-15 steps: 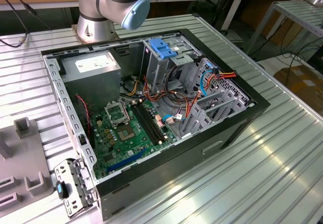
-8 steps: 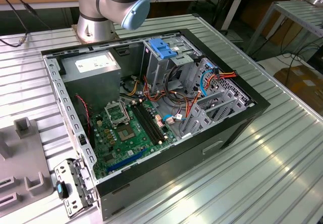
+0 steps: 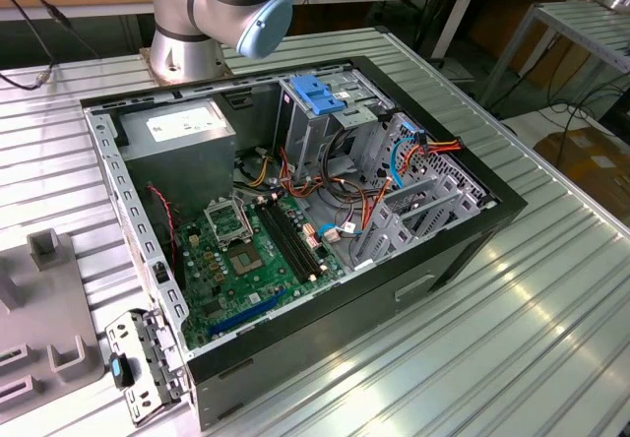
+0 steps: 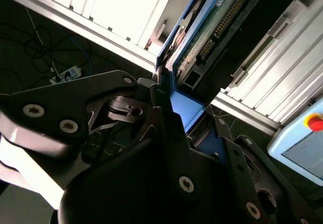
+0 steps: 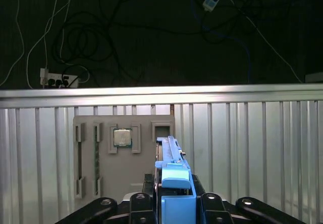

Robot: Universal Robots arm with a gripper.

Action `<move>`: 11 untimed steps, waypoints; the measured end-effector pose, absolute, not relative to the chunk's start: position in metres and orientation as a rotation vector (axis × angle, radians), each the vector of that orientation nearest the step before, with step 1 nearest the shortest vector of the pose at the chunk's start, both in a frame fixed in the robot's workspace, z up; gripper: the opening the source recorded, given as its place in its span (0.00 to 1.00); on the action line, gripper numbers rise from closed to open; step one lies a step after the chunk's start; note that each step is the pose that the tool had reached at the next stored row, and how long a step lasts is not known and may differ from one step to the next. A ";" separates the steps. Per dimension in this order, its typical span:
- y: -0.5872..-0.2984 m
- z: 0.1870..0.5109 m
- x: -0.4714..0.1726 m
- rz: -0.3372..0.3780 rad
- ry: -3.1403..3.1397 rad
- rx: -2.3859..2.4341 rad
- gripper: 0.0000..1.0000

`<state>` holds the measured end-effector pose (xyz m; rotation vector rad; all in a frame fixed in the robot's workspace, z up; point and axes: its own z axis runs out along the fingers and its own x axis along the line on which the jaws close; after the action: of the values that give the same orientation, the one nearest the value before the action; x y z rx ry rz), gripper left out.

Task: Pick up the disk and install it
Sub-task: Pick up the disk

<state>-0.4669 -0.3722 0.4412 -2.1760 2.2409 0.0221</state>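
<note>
While the jaws are closed on the blue carrier [image 4: 185,109] at one end of the disk [image 5: 170,156], the disk is held edge-on and sticks out well past them. In the second wrist view its green circuit-board side [image 4: 212,27] shows. In the first wrist view a grey tray [image 5: 144,166] on the ribbed bench [image 5: 252,148] lies beyond it, with a chip [image 5: 121,137] seated in one pocket. I cannot tell whether the disk's far end is clear of the tray.

The open case [image 3: 118,181] sits on the bench in the exterior view, right beside the tray [image 3: 49,309]. The metal cage [image 3: 313,137] with its blue latch [image 3: 317,93] stands near the case's far wall.

The main risk, as I judge it, is the hold itself. Only thin plastic at one end is clamped and most of the weight hangs beyond it, so the disk could pivot or slide out. Coming to the cage tilted could jam the carrier against the metal. The loose cables [image 3: 384,191] just beside the cage could snag it.

As for writing, the white sticker [image 3: 187,122] on the power supply [image 3: 182,147] carries print, but none of it can be made out, and a white label on the disk shows in the second wrist view
</note>
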 end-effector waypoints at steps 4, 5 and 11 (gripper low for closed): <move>-0.372 0.444 -0.467 0.022 2.241 -2.176 0.37; -0.372 0.445 -0.467 0.022 2.241 -2.176 0.37; -0.372 0.449 -0.467 0.022 2.241 -2.176 0.37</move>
<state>-0.4669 -0.3722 0.4491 -2.1759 2.2410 0.0220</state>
